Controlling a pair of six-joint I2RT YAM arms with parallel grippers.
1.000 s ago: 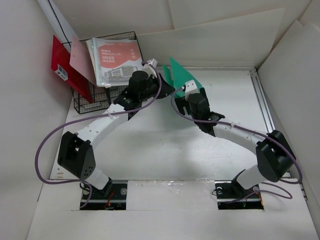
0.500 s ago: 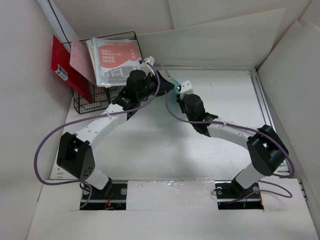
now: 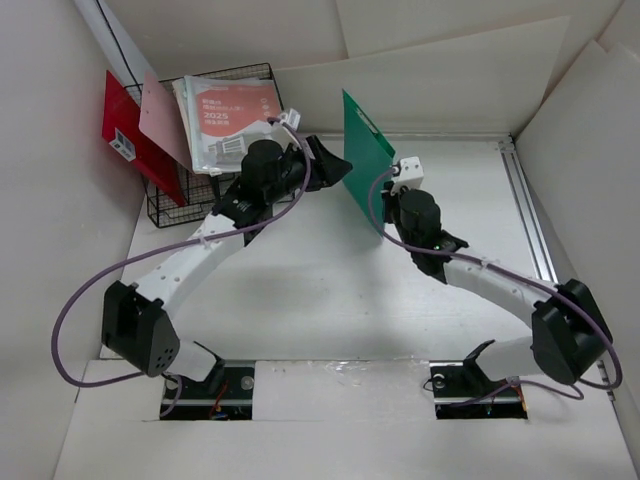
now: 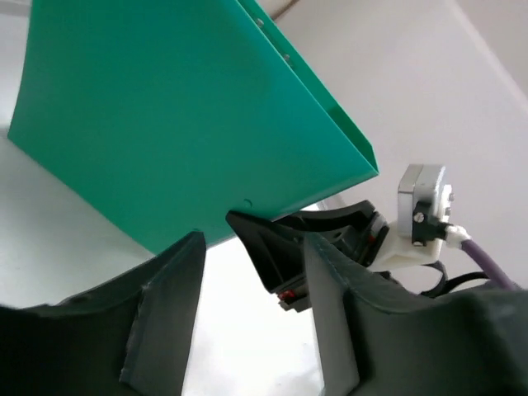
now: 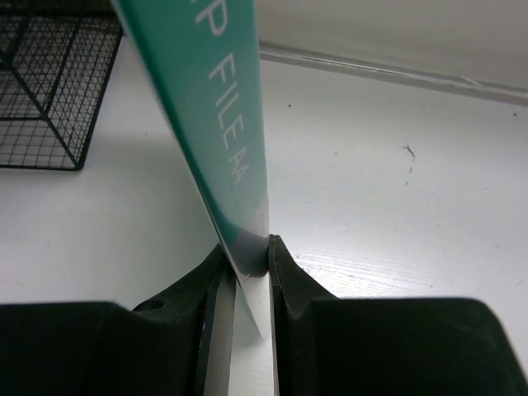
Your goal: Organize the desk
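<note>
A green file folder (image 3: 365,150) stands upright above the desk (image 3: 300,290), near its back middle. My right gripper (image 3: 388,192) is shut on the folder's lower edge, and its spine (image 5: 223,132) rises from between the pads (image 5: 276,256). My left gripper (image 3: 335,168) is open just left of the folder, its fingers (image 4: 165,313) apart with nothing held between them. In the left wrist view the green folder (image 4: 165,124) fills the top, and the right gripper (image 4: 322,247) shows beneath it.
A black wire basket (image 3: 185,195) at the back left holds a white booklet (image 3: 228,122), a pink sheet (image 3: 165,120) and a red folder (image 3: 130,135). A metal rail (image 3: 527,215) runs along the desk's right side. Upright white boards enclose the area.
The left gripper has opened and let go of the green folder. The right gripper closed on the folder and raised it upright, moving slightly right.
</note>
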